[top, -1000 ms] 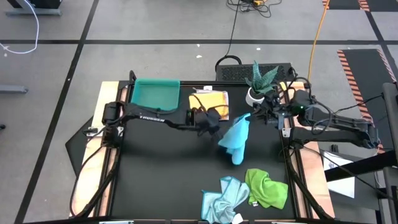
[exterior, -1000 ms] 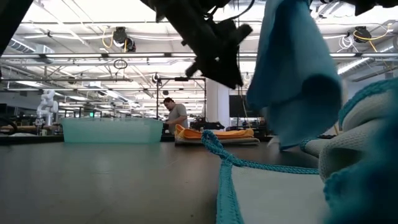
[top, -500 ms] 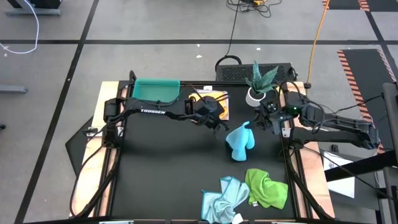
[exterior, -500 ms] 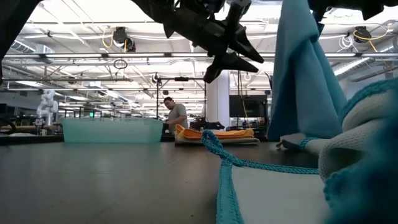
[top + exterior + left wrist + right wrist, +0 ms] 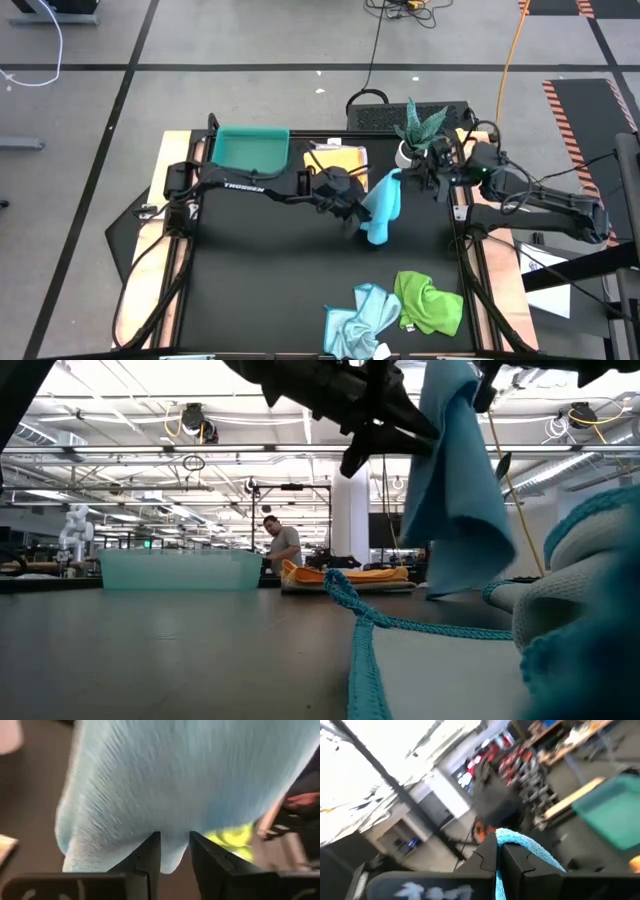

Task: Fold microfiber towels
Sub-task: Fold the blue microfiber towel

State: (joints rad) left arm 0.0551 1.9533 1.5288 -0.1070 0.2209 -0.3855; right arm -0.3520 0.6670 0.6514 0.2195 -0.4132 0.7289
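The bright blue towel [image 5: 381,205] hangs from my right gripper [image 5: 408,178], which is shut on its top and is at the table's far right. It also shows in the low view [image 5: 455,480]. Its lower end [image 5: 440,592] is close over the table. My left gripper [image 5: 358,220] is open at the towel's lower left side, and in the left wrist view the towel's lower edge [image 5: 170,862] reaches down between its fingers. The green towel [image 5: 430,302] and the pale blue towel [image 5: 362,305] lie crumpled at the near edge. The yellow-orange towel [image 5: 340,160] lies folded at the far edge. My left gripper has a finger [image 5: 147,852] on each side of the towel's lower edge, coming level from the table's left; I cannot tell whether they touch it. My right gripper pinches the towel's top edge [image 5: 520,844] between its two fingers, coming from the table's right. The towel hangs slack below it in loose folds.
A teal tray [image 5: 250,150] stands at the far left. A potted plant [image 5: 415,135] stands at the far right, close behind my right gripper. A person [image 5: 285,545] stands in the room beyond the table. There is bare black table [image 5: 260,280] at the middle and near left.
My right gripper first lowered the blue towel until its lower end lay on the table, then raised it and drew it toward the far edge. My left gripper first drew back toward the far edge, then moved toward the right and near edges, up to the towel's lower part.
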